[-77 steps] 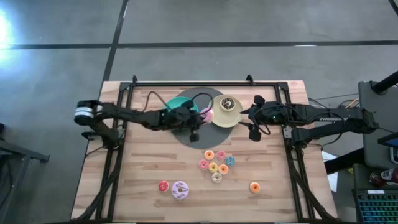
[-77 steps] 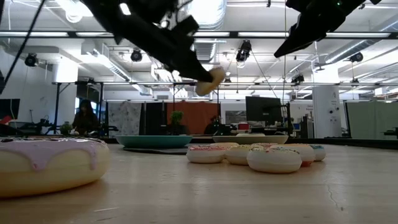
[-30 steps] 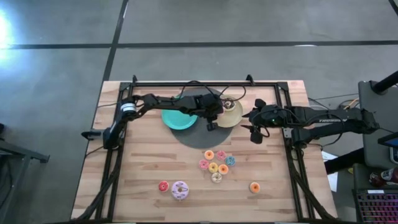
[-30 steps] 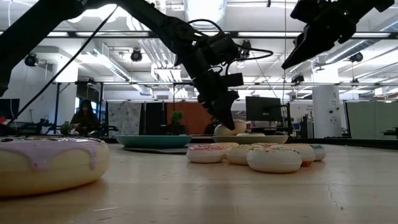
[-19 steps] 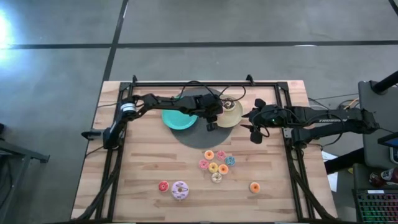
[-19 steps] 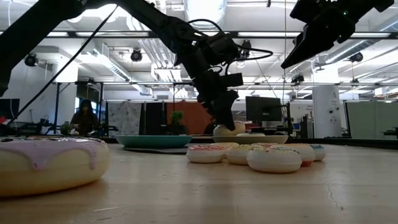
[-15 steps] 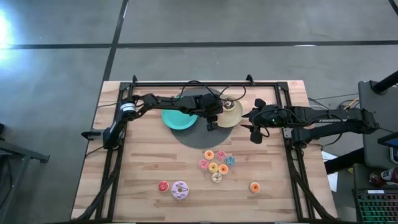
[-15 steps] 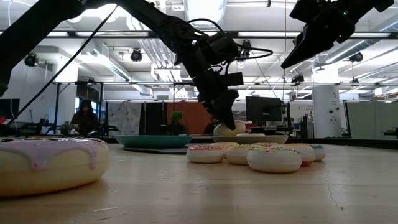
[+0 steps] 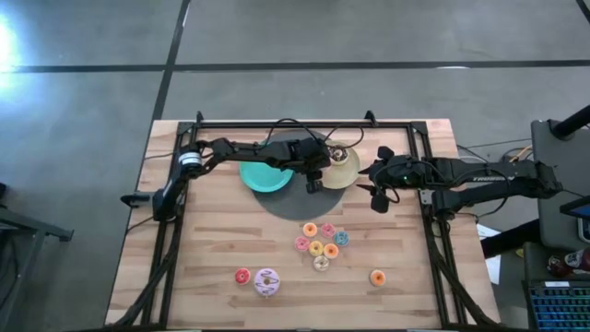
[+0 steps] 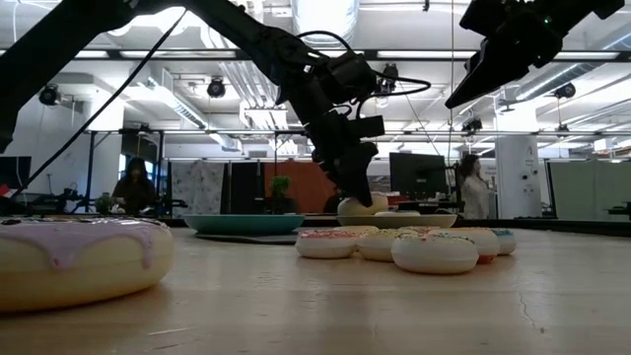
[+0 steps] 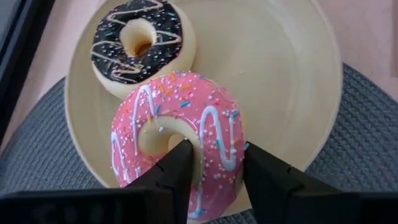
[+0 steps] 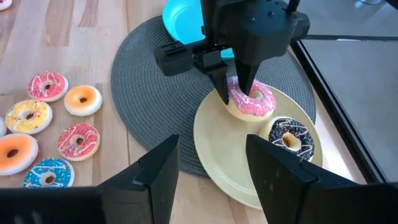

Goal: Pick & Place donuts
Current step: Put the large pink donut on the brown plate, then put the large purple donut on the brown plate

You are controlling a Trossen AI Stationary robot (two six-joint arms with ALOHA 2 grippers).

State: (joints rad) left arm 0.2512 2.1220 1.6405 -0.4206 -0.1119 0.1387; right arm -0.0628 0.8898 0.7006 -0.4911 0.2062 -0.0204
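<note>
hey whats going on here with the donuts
The left hand has loosened its fingers around one side of the pink donut's ring, on the beige plate beside the chocolate donut. The right hand hangs open above the table, just off that plate, holding nothing. The teal plate next to it shows no donuts. The tiny donuts sit clustered on the wood nearer the front, with the lilac donut apart from them.

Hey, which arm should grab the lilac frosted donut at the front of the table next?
Probably the left. The right gripper hangs open and empty above the table, while the left gripper is letting go of the pink frosted donut at the beige plate. The lilac frosted donut lies untouched on the left arm's side.
</note>
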